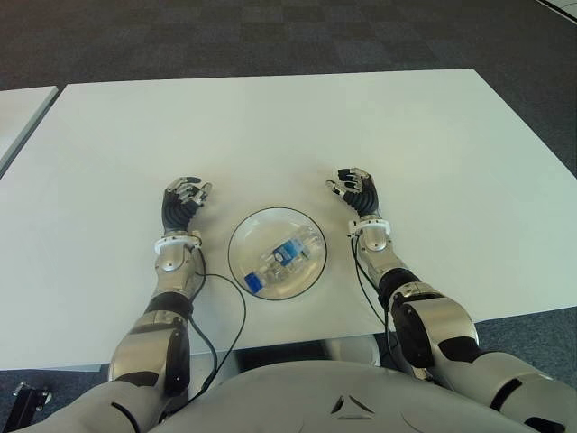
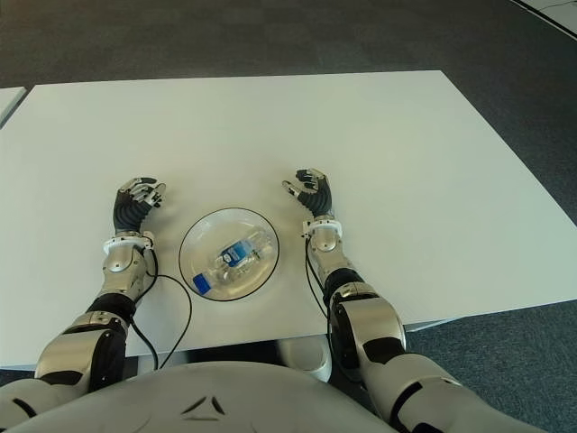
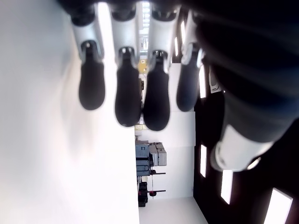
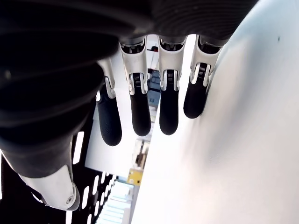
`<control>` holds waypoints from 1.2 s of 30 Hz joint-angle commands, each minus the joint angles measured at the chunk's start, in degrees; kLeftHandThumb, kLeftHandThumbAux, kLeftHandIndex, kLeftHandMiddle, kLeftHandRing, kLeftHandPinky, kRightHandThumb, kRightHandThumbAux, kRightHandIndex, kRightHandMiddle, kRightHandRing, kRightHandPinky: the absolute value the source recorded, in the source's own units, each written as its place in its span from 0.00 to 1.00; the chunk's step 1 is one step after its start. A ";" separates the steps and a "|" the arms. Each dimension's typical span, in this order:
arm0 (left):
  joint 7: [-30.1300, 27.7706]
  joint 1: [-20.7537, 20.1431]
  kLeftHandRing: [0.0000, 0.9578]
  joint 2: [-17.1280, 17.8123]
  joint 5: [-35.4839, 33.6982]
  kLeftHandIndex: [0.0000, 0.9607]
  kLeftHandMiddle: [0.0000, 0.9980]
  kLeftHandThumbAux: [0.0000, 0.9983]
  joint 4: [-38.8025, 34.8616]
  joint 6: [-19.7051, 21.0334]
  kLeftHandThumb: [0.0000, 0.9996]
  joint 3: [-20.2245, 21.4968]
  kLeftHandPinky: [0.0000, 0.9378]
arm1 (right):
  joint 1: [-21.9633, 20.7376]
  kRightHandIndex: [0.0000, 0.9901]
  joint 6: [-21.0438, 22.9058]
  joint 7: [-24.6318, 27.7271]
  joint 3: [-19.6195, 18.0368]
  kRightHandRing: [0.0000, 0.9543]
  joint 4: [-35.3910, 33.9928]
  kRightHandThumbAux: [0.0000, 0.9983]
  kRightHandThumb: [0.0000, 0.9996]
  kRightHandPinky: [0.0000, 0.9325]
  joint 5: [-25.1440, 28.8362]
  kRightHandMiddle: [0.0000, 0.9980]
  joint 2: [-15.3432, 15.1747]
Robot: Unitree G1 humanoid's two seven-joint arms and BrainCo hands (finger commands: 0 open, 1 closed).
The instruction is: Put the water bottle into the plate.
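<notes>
We see the water bottle (image 1: 282,257) lying in the plate (image 1: 242,236), between our empty, relaxed left hand (image 1: 183,202) and right hand (image 1: 355,188) on the white worktop (image 1: 270,135).

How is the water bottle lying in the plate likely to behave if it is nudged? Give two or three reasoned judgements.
The water bottle lies on its side, so it would probably roll rather than tip. The plate looks dished, which may keep it inside. Its clear body suggests thin plastic, likely light and somewhat slippery. Both the left hand and right hand hold nothing, one on each side of the plate.

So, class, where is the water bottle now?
In the eye views the water bottle lies inside the plate, between the left hand and right hand.
</notes>
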 commanded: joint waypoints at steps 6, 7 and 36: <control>-0.01 2.04 0.62 0.99 1.04 0.45 0.62 0.72 1.17 3.61 0.71 -0.43 0.62 | 2.09 0.43 2.94 -0.16 -2.41 0.55 2.28 0.73 0.70 0.57 2.21 0.51 1.55; 0.25 2.29 0.62 1.06 1.34 0.45 0.62 0.72 1.14 3.42 0.71 -0.60 0.62 | 2.26 0.43 2.88 -0.17 -2.70 0.55 2.34 0.73 0.70 0.57 2.39 0.51 1.68; 0.77 8.80 0.62 -2.66 0.50 0.45 0.63 0.71 -5.79 2.53 0.71 -0.24 0.63 | 6.33 0.43 -3.62 -0.19 -2.44 0.56 0.60 0.73 0.71 0.54 0.76 0.53 1.47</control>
